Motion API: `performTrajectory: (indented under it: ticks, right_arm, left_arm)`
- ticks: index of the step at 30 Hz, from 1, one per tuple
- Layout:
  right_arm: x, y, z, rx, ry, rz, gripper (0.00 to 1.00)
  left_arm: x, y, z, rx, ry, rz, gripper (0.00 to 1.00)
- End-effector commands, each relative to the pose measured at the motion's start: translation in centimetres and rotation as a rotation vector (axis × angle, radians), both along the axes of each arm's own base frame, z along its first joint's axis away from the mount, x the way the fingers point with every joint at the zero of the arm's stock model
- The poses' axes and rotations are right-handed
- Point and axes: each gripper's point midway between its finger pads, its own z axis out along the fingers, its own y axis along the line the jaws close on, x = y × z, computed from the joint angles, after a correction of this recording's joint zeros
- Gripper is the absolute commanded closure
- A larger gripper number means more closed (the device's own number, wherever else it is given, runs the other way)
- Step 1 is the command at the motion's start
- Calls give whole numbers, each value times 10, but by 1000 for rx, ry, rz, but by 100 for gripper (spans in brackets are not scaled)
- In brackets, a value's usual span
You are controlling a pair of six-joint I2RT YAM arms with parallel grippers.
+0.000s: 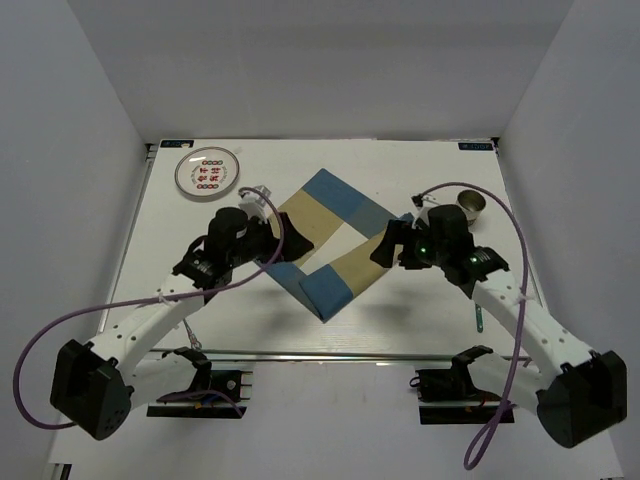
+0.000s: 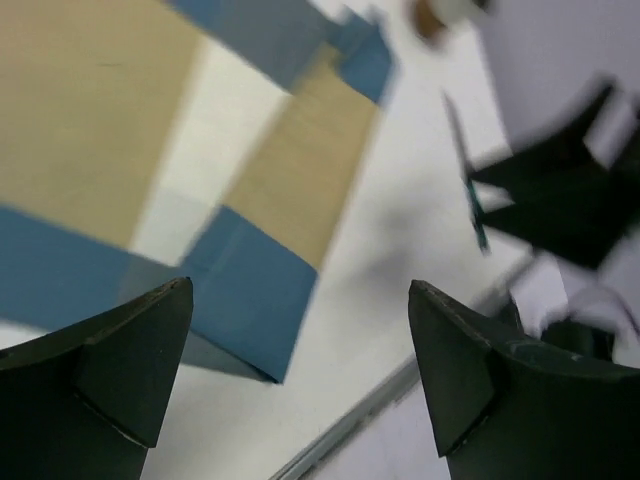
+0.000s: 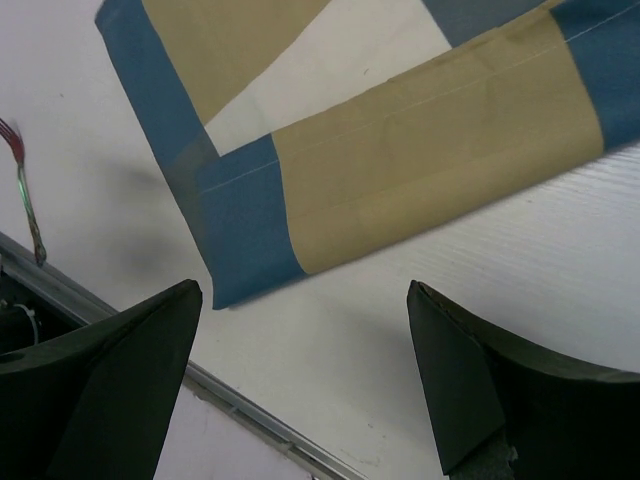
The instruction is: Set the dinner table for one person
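The white dinner table carries a blue-and-tan checked placemat, which lies diagonally at the middle, partly folded over itself. My left gripper hovers at the mat's left edge. Its jaws stand wide open and empty in the left wrist view, where the left gripper sits over a blue corner of the placemat. My right gripper is at the mat's right edge. It is also open with nothing in it, and in the right wrist view the right gripper hangs over bare table just below the placemat.
A round plate with a red pattern sits at the back left. A metal cup stands behind the right arm. A teal-handled utensil lies near the right front. A fork lies by the aluminium rail.
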Motion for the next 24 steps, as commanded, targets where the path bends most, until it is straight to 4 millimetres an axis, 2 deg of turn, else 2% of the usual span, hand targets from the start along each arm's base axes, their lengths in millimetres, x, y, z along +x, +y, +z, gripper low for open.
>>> performTrajectory:
  ticks: [1,2,3,4,5,6,7,8,9,10,12,13,14,15,17,18,19,20,24]
  right_arm:
    - [13,17,14,-44,-50,48,11]
    - [10,28,11,-66,-41,74,11]
    - [17,33,19,-81,-55,71,11]
    - [26,34,1,-151,-14,49,11]
    - [16,47,-9,-199,20,99,11]
    - [31,47,0,-243,-11,33,11]
    - [32,53,-14,-284,23,29,11]
    - [22,70,-15,-295,12,63,11]
    - [24,74,-18,-300,12,32,11]
    - [16,85,-18,-293,8,49,11]
    - [11,101,-21,-288,-5,56,11]
    - [3,112,-24,-294,-5,86,11]
    - [2,117,-27,-308,-5,93,11]
    - [-6,123,-36,-350,3,108,11]
    - [-9,127,-38,-365,2,112,11]
    - [-12,132,-36,-347,-9,123,11]
    - [-17,130,-42,-346,-2,124,11]
    - [-17,133,-37,-317,-15,126,11]
    - [-28,135,-40,-295,-9,153,11]
  left_arm:
    - [36,66,-26,162,214,511,2]
    - [38,88,-40,254,251,627,2]
    - [44,91,-54,298,304,676,2]
    - [48,97,-61,335,334,713,2]
    - [55,100,-55,361,349,753,2]
    - [61,103,-74,401,422,802,2]
    - [69,107,-70,414,449,838,2]
    - [74,108,-75,419,475,860,2]
    - [79,107,-80,425,497,863,2]
    - [85,112,-94,453,534,877,2]
    - [100,115,-96,457,543,905,2]
    - [99,120,-113,509,594,911,2]
    - [112,126,-107,497,595,932,2]
    - [116,129,-110,509,610,942,2]
    - [121,138,-123,560,647,944,2]
    - [128,136,-119,554,632,941,2]
    - [128,142,-121,574,646,952,2]
    - [132,149,-126,588,665,967,2]
    - [125,164,-139,640,722,1001,2]
